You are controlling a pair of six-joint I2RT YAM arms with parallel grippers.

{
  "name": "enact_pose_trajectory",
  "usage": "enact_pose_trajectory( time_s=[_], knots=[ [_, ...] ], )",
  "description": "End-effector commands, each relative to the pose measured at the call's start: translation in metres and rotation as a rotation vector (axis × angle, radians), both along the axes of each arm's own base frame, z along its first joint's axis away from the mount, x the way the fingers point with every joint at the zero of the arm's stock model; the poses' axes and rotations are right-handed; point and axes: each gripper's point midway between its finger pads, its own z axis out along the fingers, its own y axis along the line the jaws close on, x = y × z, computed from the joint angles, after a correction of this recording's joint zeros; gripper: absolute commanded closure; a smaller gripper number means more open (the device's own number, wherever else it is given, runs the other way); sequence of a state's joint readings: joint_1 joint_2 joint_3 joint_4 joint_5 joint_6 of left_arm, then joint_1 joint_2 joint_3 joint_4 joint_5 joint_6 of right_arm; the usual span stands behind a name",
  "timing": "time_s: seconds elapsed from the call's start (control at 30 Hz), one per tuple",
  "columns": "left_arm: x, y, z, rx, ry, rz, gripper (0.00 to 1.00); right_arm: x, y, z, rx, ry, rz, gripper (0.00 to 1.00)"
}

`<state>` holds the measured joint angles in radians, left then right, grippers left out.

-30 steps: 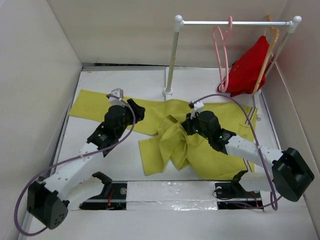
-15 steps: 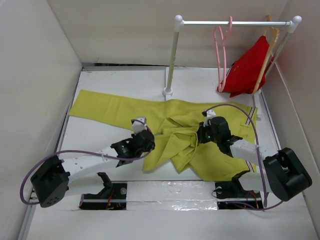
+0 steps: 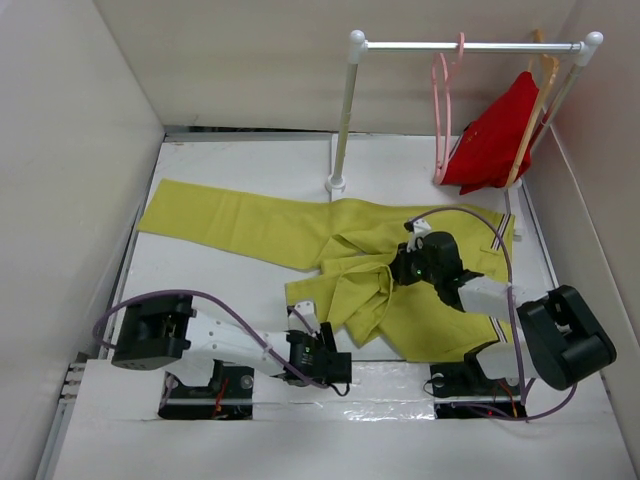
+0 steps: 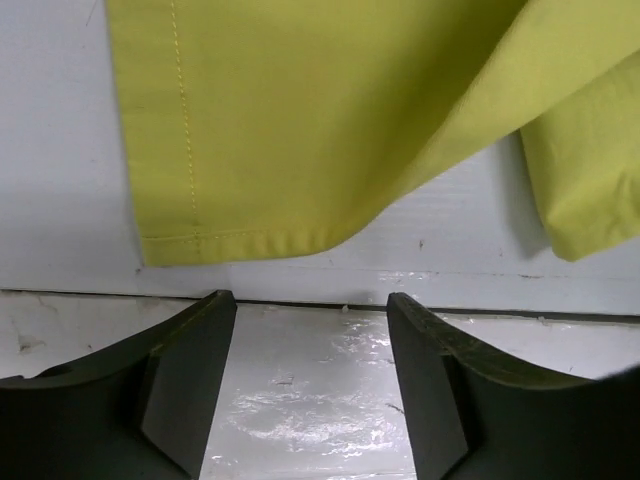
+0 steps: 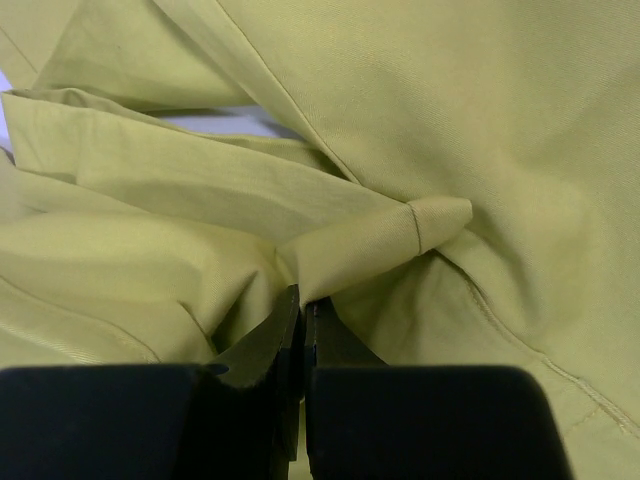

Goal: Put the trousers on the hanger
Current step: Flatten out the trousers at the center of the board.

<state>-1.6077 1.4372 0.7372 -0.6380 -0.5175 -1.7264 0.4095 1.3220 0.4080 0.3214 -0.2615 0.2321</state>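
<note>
The left claw [image 4: 308, 297] sits spread and empty by the near hem; the trousers [image 3: 240, 222] lie rumpled on the surface [image 3: 190, 275], the right claw [image 5: 300, 300] pinching a fold mid-garment. Gathering step, I'd say: next that cloth needs lifting to the hanger [image 3: 437, 100] on the rail [image 3: 480, 46]

The top view looks down from above and behind the arm bases. It is far enough off to take in the whole table [image 3: 230, 165], the rail [image 3: 470, 46] and both arms. The left wrist view sits low behind the left claw [image 4: 310, 300] and faces past its tips to the trousers [image 4: 300, 120] hem just ahead. The right wrist view is even closer, and cloth ahead of the right claw [image 5: 300, 305] fills the frame. All three views share the trousers.
</note>
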Motion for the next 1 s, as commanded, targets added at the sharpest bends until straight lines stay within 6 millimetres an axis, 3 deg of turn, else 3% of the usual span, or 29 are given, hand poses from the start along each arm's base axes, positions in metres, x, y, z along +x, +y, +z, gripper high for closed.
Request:
enact_pose_trajectory(
  time_s=[0.0,0.03,0.1,0.13,0.17,0.23,0.3,0.47,0.6,0.8,0.97],
  knots=[
    [0.013,0.023,0.010,-0.047,-0.080,0.266,0.37,0.005,0.003,0.008,0.022,-0.060,0.027,0.98],
    [0.014,0.028,0.007,-0.060,-0.082,0.275,0.36,0.006,0.001,0.009,0.019,-0.066,0.019,0.98],
    [0.013,0.019,0.013,-0.196,-0.053,0.298,0.35,0.004,0.001,0.011,0.016,-0.075,0.025,0.98],
    [0.015,0.034,0.001,-0.202,-0.049,0.333,0.35,0.004,0.001,0.013,0.013,-0.078,0.029,0.98],
    [0.014,0.029,0.005,-0.287,-0.024,0.356,0.35,0.005,0.000,0.014,0.007,-0.085,0.034,0.98],
    [0.017,0.045,-0.005,-0.318,-0.020,0.412,0.35,0.004,-0.001,0.018,0.008,-0.094,0.027,0.98],
    [0.019,0.045,-0.002,-0.374,-0.014,0.436,0.35,0.003,-0.001,0.019,0.012,-0.093,0.028,0.98],
    [0.021,0.048,-0.008,-0.391,-0.015,0.465,0.40,-0.001,0.005,0.028,0.028,-0.114,0.042,0.98],
    [0.022,0.062,-0.020,-0.348,-0.025,0.527,0.44,-0.002,0.011,0.032,0.028,-0.122,0.061,0.98],
    [0.035,0.072,-0.022,-0.335,-0.112,0.549,0.49,-0.005,0.015,0.029,0.017,-0.110,0.090,0.98],
    [0.038,0.069,-0.019,-0.280,-0.150,0.557,0.52,-0.007,0.014,0.028,0.010,-0.101,0.102,0.98]
  ],
)
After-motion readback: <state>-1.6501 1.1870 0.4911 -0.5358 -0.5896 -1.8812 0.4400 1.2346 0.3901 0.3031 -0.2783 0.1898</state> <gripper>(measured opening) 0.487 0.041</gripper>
